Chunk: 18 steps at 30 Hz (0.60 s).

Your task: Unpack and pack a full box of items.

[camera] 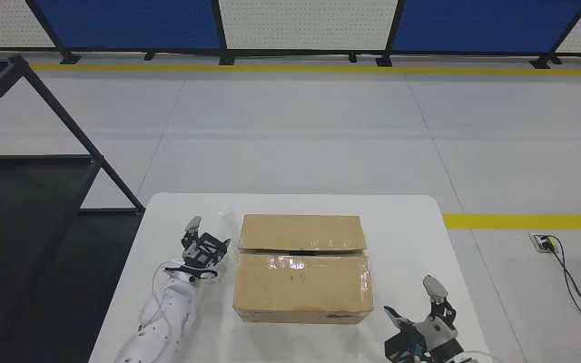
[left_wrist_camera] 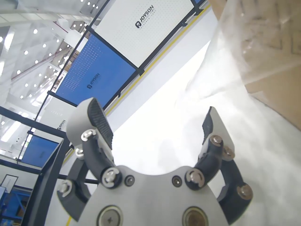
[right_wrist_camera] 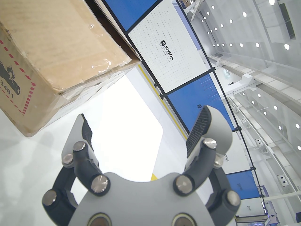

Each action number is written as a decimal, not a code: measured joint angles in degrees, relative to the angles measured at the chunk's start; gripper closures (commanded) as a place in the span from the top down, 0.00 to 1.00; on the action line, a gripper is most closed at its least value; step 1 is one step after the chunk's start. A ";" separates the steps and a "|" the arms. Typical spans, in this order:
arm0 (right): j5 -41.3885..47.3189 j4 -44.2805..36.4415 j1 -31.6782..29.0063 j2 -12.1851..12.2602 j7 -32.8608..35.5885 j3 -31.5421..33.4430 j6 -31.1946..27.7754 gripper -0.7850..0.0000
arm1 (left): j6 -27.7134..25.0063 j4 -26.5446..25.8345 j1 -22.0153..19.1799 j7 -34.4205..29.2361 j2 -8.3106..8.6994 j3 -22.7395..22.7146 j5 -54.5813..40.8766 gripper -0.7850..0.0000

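Cardboard box (camera: 302, 277) is sitting mid-table (camera: 172, 218), flaps down, with a dark gap open along the seam. The left gripper (camera: 207, 234) is hovering just beside its left wall and the right gripper (camera: 413, 301) near its front right corner, both spread wide and empty. Opening it well is likely calling for one claw bracing a wall while the other lifts a flap edge.

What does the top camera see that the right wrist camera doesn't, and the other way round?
The top view adds the whole taped top of the cardboard box and the left gripper, open beside the box's left side. The right wrist view adds a red dashed label on the box's side and the ceiling lights. Both share the box, the white table, the open right gripper and the blue wall panels.
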 measured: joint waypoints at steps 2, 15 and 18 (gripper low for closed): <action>-0.07 -0.38 -0.29 -0.02 0.17 0.14 0.14 1.00 | -0.11 2.09 -1.52 0.46 -0.40 0.89 0.09 1.00; -0.37 -1.47 -2.23 -0.15 0.52 0.83 0.83 1.00 | 2.15 13.31 -9.23 3.17 -3.20 5.01 -1.71 1.00; -0.28 -1.45 -2.35 -0.19 0.47 0.87 0.90 1.00 | 3.52 15.07 -10.45 4.42 -3.82 5.16 -3.37 1.00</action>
